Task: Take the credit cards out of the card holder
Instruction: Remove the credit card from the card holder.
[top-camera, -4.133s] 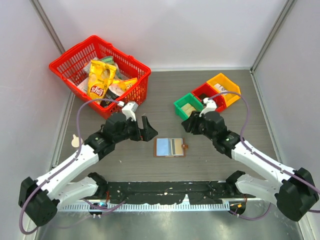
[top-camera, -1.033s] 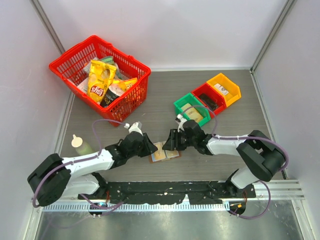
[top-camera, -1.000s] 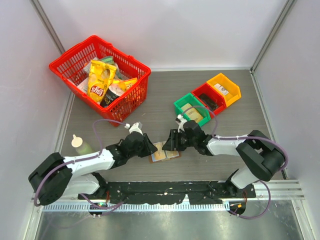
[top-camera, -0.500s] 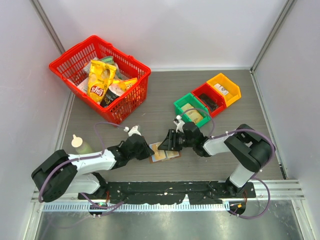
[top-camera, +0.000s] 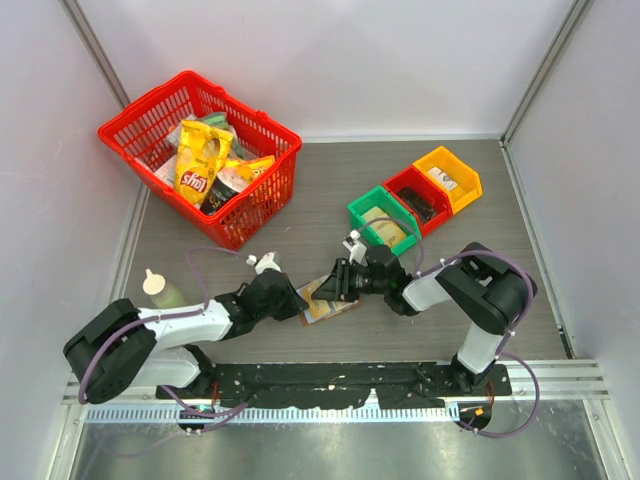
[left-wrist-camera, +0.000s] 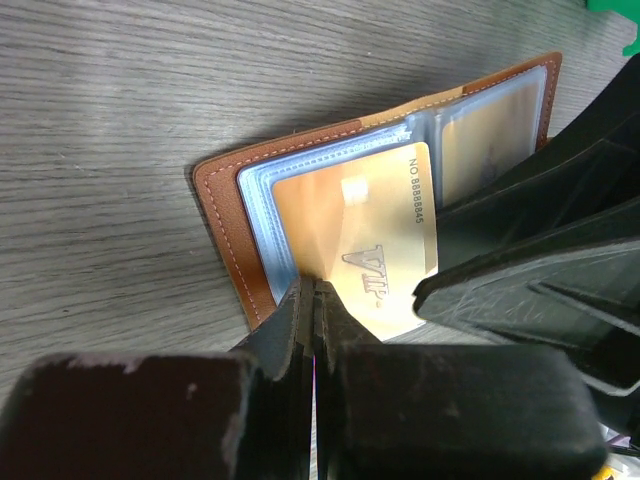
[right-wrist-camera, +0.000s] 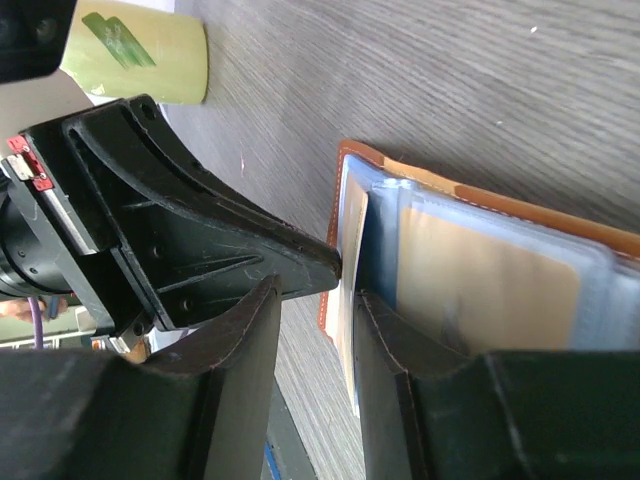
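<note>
The card holder (top-camera: 336, 309) lies open on the table between my two grippers; its brown leather (left-wrist-camera: 225, 240) frames pale blue-grey sleeves. A gold credit card (left-wrist-camera: 370, 230) marked VIP sticks partway out of the near sleeve. My left gripper (left-wrist-camera: 315, 290) is shut on that card's near edge, and from above it (top-camera: 298, 303) sits at the holder's left end. Another credit card (left-wrist-camera: 485, 130) stays inside the far sleeve. My right gripper (right-wrist-camera: 318, 292) is open, jaws apart around the holder's left edge, one finger (right-wrist-camera: 400, 380) against the sleeve (right-wrist-camera: 375, 240); from above it (top-camera: 335, 285) hangs over the holder.
A red basket (top-camera: 140, 125) with yellow snack bags (top-camera: 200, 160) stands at the back left. Green (top-camera: 362, 208), red (top-camera: 400, 181) and orange (top-camera: 467, 181) bins sit behind the right arm. A pale bottle (top-camera: 160, 290) stands behind the left arm.
My left gripper has shut on the gold card. My right gripper has slid left over the holder and its jaws have narrowed. The holder has shifted slightly.
</note>
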